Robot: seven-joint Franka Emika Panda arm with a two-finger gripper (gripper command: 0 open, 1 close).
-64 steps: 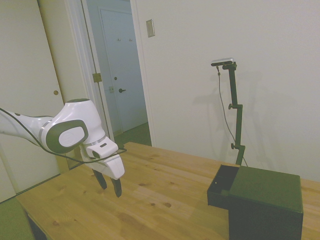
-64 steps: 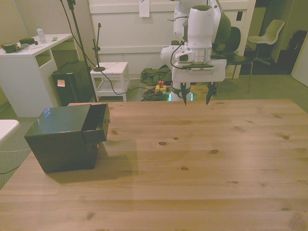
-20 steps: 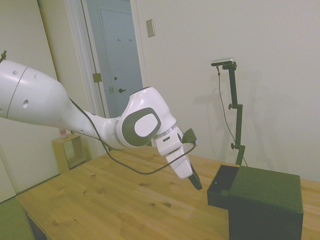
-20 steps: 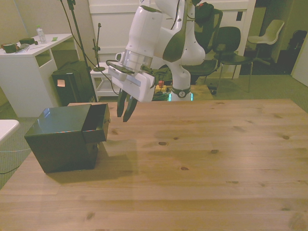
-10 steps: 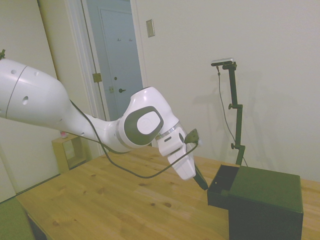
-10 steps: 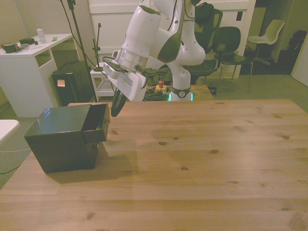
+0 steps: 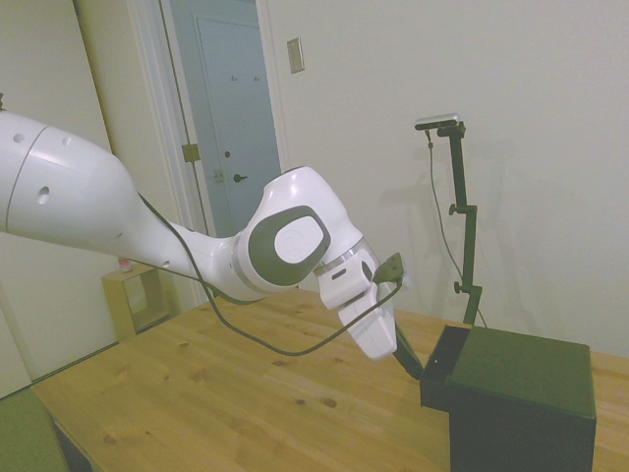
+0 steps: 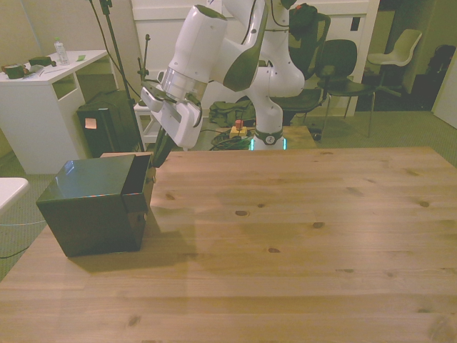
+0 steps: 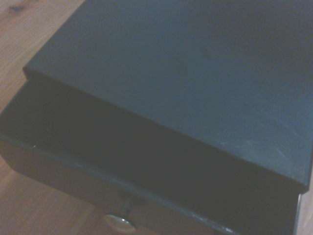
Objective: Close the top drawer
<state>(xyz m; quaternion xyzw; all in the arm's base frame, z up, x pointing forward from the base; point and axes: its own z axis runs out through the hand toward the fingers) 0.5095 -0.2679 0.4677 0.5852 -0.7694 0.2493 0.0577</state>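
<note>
Gripper [image 8: 152,161], fingers seemingly together, presses the top drawer [image 8: 139,187] front; drawer still clearly proud of the cabinet [image 8: 89,204], partly open.

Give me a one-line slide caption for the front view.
White arm's end effector meets the front of the partly open matte black top drawer of the black cube-shaped cabinet on the wooden table.
</note>
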